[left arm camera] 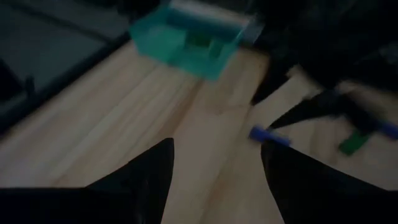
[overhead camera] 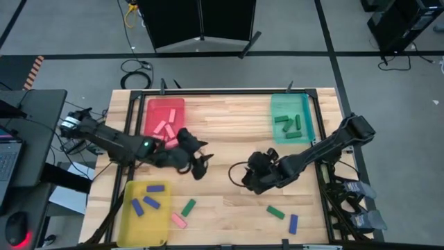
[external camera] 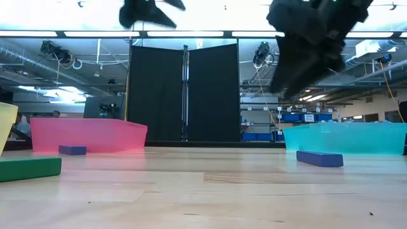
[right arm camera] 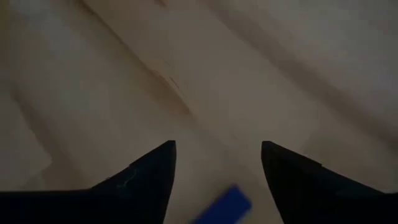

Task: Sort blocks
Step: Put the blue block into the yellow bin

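Both grippers hang open above the middle of the wooden table, holding nothing. My left gripper (overhead camera: pixel 200 162) (left arm camera: pixel 217 180) is below the red tray (overhead camera: pixel 165 118), which holds pink blocks (overhead camera: pixel 164 129). My right gripper (overhead camera: pixel 248 179) (right arm camera: pixel 217 180) hovers over a blue block (right arm camera: pixel 227 204) (left arm camera: pixel 268 136) lying flat on the table, below and between its fingers without touching. The teal tray (overhead camera: pixel 291 118) holds green blocks (overhead camera: pixel 288 125); the yellow tray (overhead camera: pixel 146 208) holds blue blocks (overhead camera: pixel 152 203). In the low view both grippers (external camera: pixel 146 13) (external camera: pixel 305 57) are well above the table.
Loose blocks lie flat near the table's near edge: a green one (overhead camera: pixel 188 207) and a pink one (overhead camera: pixel 179 221) right of the yellow tray, another green one (overhead camera: pixel 275 212) and a blue one (overhead camera: pixel 293 223) toward the right. Bare wood stretches between the red and teal trays.
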